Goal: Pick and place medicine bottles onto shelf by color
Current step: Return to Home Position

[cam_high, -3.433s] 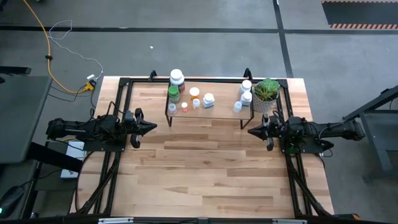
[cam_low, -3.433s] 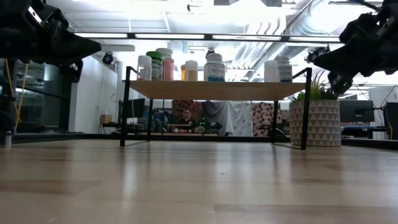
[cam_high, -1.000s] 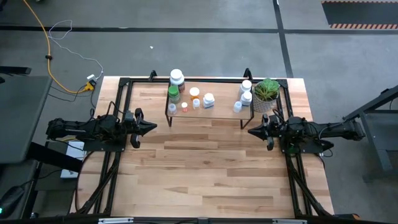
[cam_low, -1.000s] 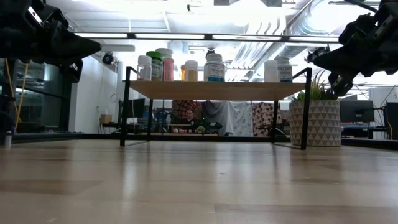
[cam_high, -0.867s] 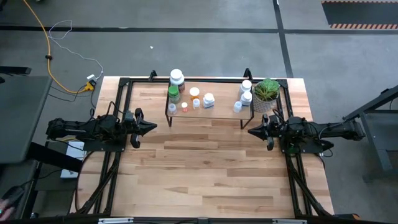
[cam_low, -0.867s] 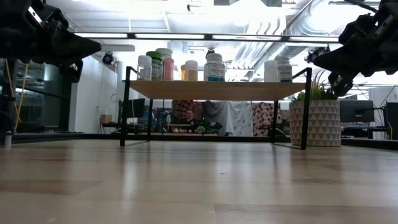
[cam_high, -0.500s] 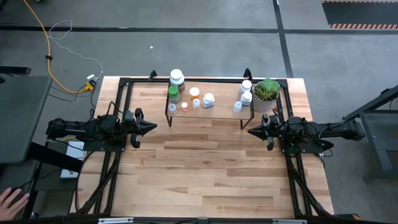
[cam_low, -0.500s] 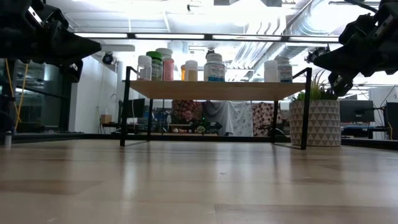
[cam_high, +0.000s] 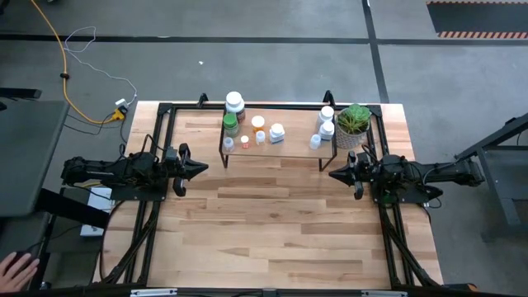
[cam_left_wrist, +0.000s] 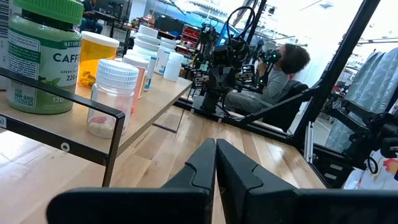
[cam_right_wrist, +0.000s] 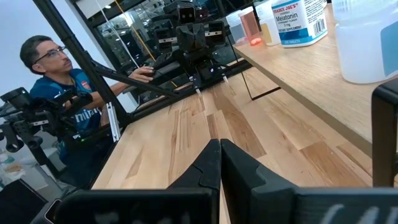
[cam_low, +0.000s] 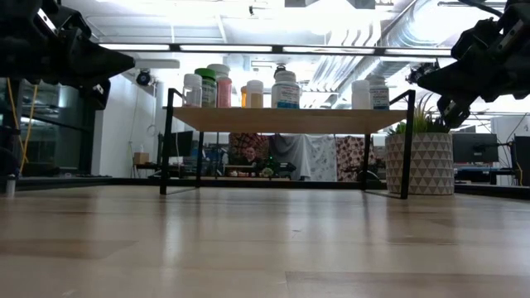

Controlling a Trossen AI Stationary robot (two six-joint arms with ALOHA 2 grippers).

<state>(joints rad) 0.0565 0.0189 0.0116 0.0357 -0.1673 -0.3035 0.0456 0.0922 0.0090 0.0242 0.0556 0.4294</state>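
Observation:
The shelf (cam_high: 285, 147), a light-wood board on thin black legs, stands at the table's far middle. All the medicine bottles stand on it: a green-capped one (cam_high: 230, 124), a large white one (cam_high: 235, 103), orange and reddish ones (cam_high: 259, 124), a white one (cam_high: 276, 132), and white ones toward the shelf's right end (cam_high: 327, 129). My left gripper (cam_high: 202, 167) is shut and raised over the table's left side, level, away from the shelf. My right gripper (cam_high: 333, 173) is shut over the right side, just near of the shelf's right leg. Both hold nothing.
A potted green plant (cam_high: 353, 124) in a white patterned pot stands at the shelf's right end, close to my right arm. A black frame runs round the table's edges. A person's hand (cam_high: 16, 268) shows off the table at the near left. A person (cam_right_wrist: 68, 118) is beyond the left side.

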